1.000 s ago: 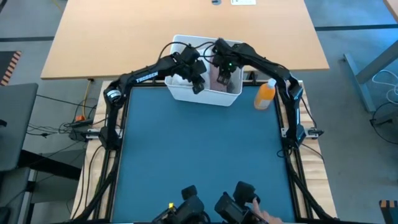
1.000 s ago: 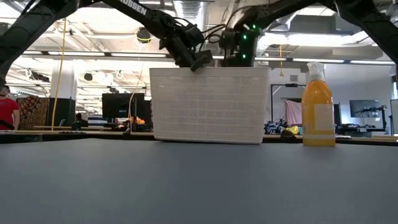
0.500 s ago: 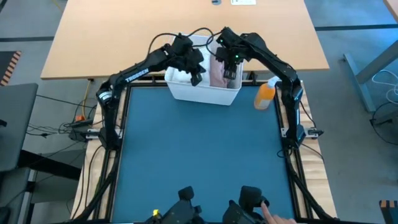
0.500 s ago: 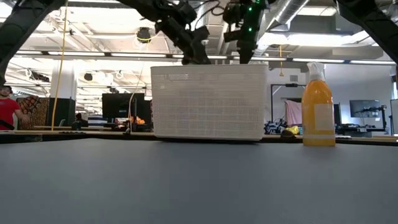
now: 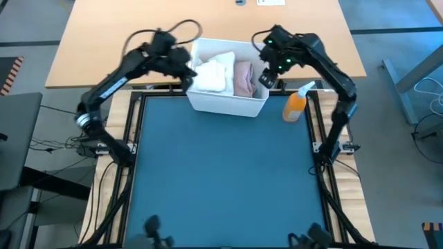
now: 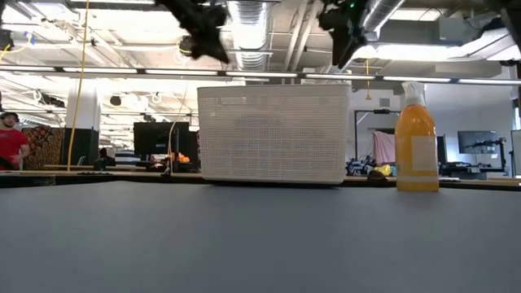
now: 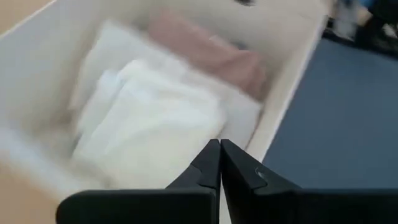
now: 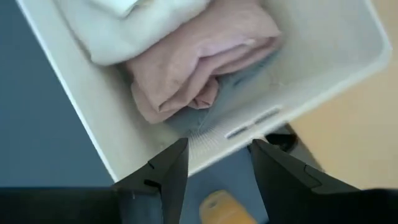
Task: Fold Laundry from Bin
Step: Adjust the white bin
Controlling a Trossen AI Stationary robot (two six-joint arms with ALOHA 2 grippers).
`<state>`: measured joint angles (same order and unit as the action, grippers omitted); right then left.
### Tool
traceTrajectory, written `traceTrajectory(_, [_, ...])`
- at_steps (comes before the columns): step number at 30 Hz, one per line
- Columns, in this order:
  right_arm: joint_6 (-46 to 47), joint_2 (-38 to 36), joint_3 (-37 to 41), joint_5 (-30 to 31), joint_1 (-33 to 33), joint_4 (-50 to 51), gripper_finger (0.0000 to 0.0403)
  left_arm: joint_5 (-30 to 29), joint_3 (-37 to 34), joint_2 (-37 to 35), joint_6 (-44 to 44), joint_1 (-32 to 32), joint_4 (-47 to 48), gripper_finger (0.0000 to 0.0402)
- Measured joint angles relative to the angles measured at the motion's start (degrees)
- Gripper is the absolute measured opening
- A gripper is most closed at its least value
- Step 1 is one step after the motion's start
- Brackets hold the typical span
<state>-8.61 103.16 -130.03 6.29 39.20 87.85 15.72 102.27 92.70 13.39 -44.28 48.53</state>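
At the far edge of the blue mat (image 5: 221, 173) on the counter (image 5: 104, 41) stands the white bin (image 5: 228, 103), with the laundry inside: a white cloth (image 5: 211, 72) on the left half and a pink shirt (image 5: 243, 78) beside it, with a bit of blue denim (image 8: 249, 78) under the pink one. The left gripper (image 5: 188, 71) hangs just over the bin's left rim, fingers pressed together and empty. The right gripper (image 5: 266, 77) hangs over the bin's right rim, fingers apart and holding nothing. An orange bottle (image 5: 296, 104) stands just right of the bin.
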Motion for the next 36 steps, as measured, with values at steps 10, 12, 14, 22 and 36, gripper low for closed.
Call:
traceTrajectory(10, [15.53,-15.73,28.97,7.14,1.07,-19.91,0.0200,-12.87,-25.98,-14.67,-20.36,-4.34,-12.40,0.0002])
traceTrajectory(12, [17.35,-17.85,35.76,7.08,1.13,-25.26,0.0200,-12.54,-27.94,-14.57,-23.53,-4.37,-13.94,0.0010])
traceTrajectory(14, [18.64,-18.94,40.81,6.41,1.65,-30.00,0.0200,-11.92,-28.59,-13.77,-25.55,-4.38,-14.66,0.0024])
traceTrajectory(22, [20.81,-19.36,47.63,4.06,2.93,-37.26,0.0200,-15.07,-28.56,-11.92,-27.45,-4.58,-16.56,0.0114])
traceTrajectory(36, [15.34,-17.52,47.84,4.63,3.42,-37.94,0.0180,-5.49,-28.54,-12.07,-29.08,-0.34,-11.31,0.0147])
